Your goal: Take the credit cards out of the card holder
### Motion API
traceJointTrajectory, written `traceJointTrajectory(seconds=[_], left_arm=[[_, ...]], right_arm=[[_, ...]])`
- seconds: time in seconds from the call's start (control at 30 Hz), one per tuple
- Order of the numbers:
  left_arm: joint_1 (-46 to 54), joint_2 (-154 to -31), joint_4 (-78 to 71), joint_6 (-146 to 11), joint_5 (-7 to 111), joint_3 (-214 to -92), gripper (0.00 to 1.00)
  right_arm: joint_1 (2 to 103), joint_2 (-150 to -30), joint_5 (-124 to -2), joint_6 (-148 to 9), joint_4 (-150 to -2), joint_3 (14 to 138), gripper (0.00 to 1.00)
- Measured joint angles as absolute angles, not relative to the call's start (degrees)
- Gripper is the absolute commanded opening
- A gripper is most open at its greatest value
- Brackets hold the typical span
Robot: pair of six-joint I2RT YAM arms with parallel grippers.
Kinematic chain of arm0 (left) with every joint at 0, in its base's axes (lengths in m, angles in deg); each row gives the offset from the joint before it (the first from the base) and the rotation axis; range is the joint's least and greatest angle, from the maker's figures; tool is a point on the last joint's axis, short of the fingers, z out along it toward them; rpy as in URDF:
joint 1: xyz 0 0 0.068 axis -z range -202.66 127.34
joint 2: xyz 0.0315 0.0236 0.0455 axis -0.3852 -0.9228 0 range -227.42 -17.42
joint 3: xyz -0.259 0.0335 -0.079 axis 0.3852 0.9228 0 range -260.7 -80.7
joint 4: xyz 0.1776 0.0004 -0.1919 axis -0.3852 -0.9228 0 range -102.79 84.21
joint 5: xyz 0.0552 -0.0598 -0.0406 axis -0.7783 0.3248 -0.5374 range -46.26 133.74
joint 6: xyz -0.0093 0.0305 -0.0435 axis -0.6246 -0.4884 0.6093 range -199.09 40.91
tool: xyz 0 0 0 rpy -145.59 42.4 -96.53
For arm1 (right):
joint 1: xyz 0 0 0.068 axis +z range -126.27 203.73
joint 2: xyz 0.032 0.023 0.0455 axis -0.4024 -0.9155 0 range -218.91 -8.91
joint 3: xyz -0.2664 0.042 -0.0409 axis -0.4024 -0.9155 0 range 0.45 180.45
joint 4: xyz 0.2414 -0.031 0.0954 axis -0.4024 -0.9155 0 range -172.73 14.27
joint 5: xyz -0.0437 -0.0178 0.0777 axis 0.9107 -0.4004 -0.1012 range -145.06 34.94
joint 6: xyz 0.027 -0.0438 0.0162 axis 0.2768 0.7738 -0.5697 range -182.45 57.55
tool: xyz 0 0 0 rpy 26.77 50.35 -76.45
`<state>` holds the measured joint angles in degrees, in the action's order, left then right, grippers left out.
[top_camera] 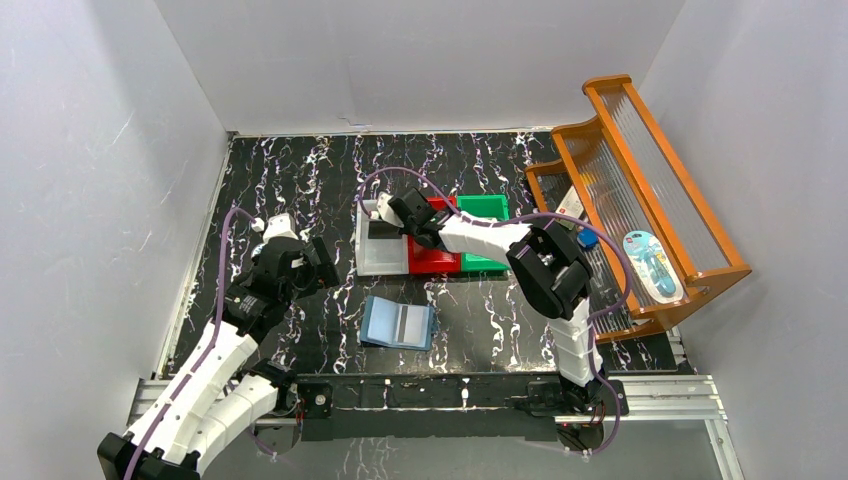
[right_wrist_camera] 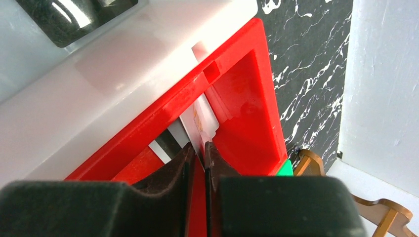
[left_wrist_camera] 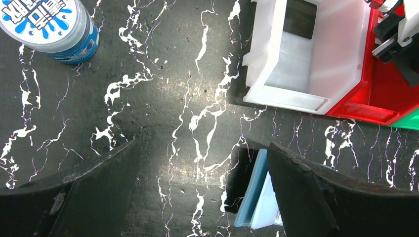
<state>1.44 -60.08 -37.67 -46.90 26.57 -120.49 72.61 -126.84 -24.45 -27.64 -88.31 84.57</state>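
The credit cards (right_wrist_camera: 201,118), thin flat plastic rectangles, look to be at drop-off. The left gripper (left_wrist_camera: 202,148) hangs wide open and empty. Beside it the small pale-blue bifold card holder (top_camera: 397,323) lies open on the table. The black card (left_wrist_camera: 299,19) lies in the white plastic bin (left_wrist_camera: 286,96). The right gripper (right_wrist_camera: 199,148) has its jaws nearly closed around the pale grey card (right_wrist_camera: 201,118), which stands on edge in the red plastic bin (right_wrist_camera: 247,98). I cannot tell whether they are pinching it. Next: release and lift clear.
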Motion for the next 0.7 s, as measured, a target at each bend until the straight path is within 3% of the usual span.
traceJointTrajectory(seconds=[0.3, 0.7], left_arm=[[1.46, -61.17, -37.78, -46.9, 26.57, -120.49, 0.98], [1.46, -65.26, -37.75, -47.16, 28.19, -120.49, 0.98]], right_arm=[[72.55, -127.17, -27.05, -27.79, -91.94, 86.19, 0.34], [71.74, -128.55, -30.05, -33.24, -99.39, 91.21, 0.35]])
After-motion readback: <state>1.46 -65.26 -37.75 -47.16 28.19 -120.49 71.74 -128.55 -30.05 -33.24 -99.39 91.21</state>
